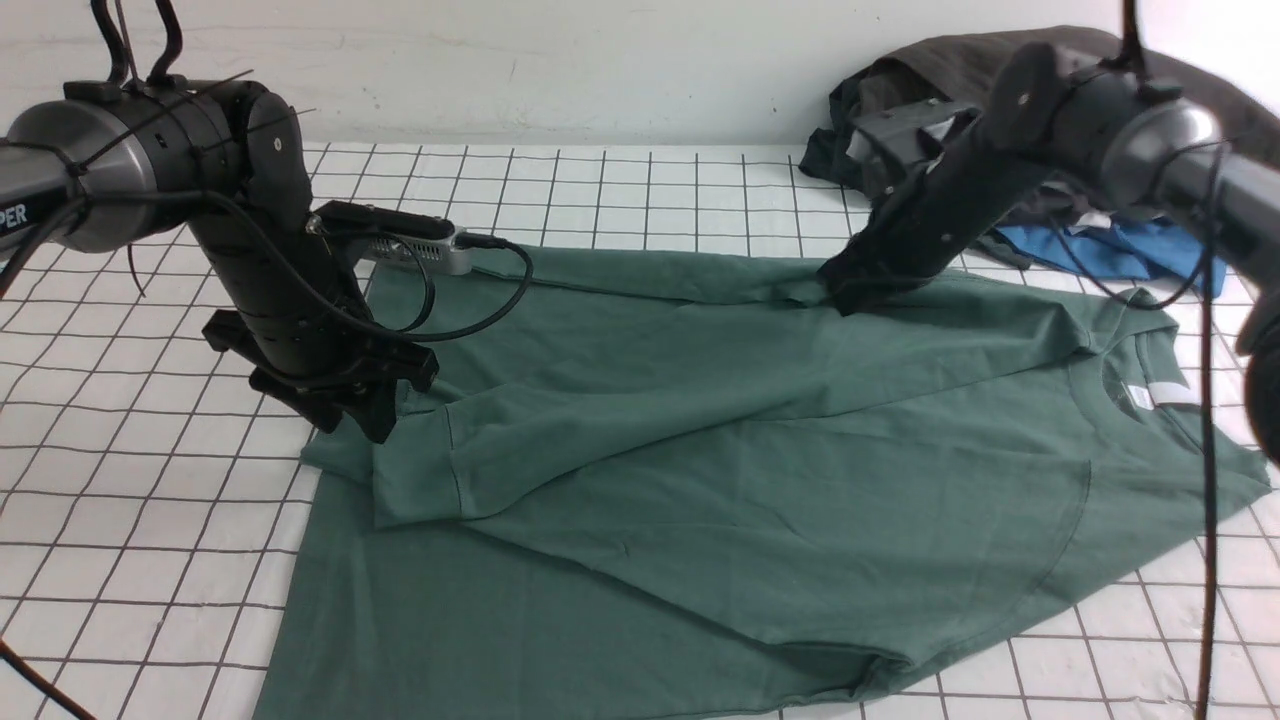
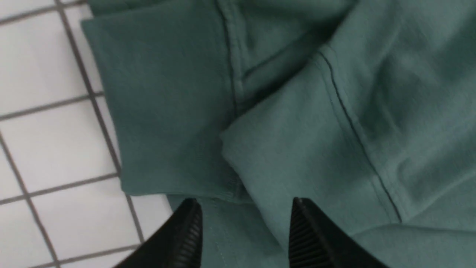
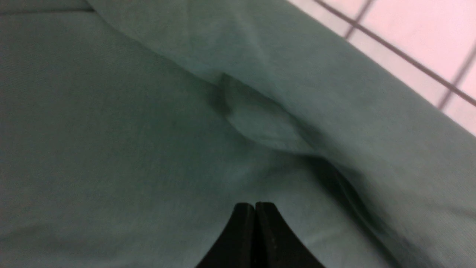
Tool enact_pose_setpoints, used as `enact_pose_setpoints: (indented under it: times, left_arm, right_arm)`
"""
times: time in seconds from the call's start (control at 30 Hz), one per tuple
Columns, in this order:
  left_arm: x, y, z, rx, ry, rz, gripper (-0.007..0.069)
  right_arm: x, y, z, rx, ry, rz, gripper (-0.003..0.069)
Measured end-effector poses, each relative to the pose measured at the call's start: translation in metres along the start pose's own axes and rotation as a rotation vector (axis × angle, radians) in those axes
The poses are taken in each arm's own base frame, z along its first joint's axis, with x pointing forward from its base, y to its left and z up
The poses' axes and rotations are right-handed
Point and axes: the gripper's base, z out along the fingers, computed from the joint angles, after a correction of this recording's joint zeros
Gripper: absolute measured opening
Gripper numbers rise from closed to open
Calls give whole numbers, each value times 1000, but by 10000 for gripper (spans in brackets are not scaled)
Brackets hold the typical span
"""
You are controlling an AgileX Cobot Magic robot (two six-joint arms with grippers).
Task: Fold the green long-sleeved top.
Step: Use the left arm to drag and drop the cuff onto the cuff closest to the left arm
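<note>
White grid desk w/ the green long-sleeved top spread across it. We see the left end effector, jaws apart, over the top's left edge; right end effector, jaws together, on its far edge.

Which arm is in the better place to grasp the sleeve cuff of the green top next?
Probably the left. The left gripper is open and hangs above the sleeve cuff of the green long-sleeved top. The right gripper is shut, with its tips on the top's far edge, far from that cuff.
</note>
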Motion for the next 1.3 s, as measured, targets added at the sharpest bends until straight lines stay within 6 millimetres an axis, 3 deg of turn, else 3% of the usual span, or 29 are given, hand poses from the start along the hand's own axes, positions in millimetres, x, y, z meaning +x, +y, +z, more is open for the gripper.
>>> enact_pose_setpoints:
  times: [0.13,0.27,0.4,0.57,0.6,0.63,0.67,0.7,0.73,0.8,0.87,0.93,1.03,1.1,1.13,1.17,1.23,1.3]
  left_arm:
    - [2,-1,0,10,25,8,301]
    - [2,-1,0,12,26,12,301]
    - [2,0,0,5,26,16,301]
    - [1,2,0,-20,8,21,304]
    - [-1,3,0,-30,-14,25,320]
    - [-2,3,0,-31,-17,25,324]
    - [-4,3,0,-34,-47,24,352]
    - [-5,3,0,-34,-49,24,356]
    - [-6,2,2,-25,-63,17,396]
    - [-7,1,3,-6,-64,5,430]
    - [-7,0,7,8,-56,-4,448]
    - [-7,0,10,13,-48,-8,444]
    - [-7,2,23,17,-22,-2,390]
    - [-8,3,33,18,-8,17,262]
    - [-8,3,33,18,-8,18,262]
    - [-8,3,35,19,-7,25,181]
    - [-8,3,33,19,-6,43,61]
    - [-8,1,20,17,-28,62,16]
  right_arm:
    - [-6,-6,19,122,-89,-47,-12]
    - [-9,-26,28,224,-244,126,-12]
    - [-12,-46,18,261,-364,345,-9]
    - [-25,-57,-26,268,-391,403,-3]
    - [-33,-55,-50,270,-399,393,-1]
    - [-34,-56,-53,273,-405,392,-1]
    - [-40,-54,-78,276,-414,379,0]
    - [-40,-53,-81,276,-414,377,0]
    - [-44,-52,-105,286,-419,359,0]
    - [-46,-48,-130,297,-408,334,0]
    - [-45,-44,-148,305,-379,316,0]
    - [-44,-42,-153,303,-360,311,0]
    - [-40,-37,-160,286,-301,312,1]
    - [-36,-36,-159,274,-253,315,4]
    - [-36,-36,-159,273,-250,315,4]
    - [-34,-35,-160,268,-234,314,3]
    - [-33,-32,-166,264,-214,295,5]
    - [-34,-28,-178,264,-212,267,8]
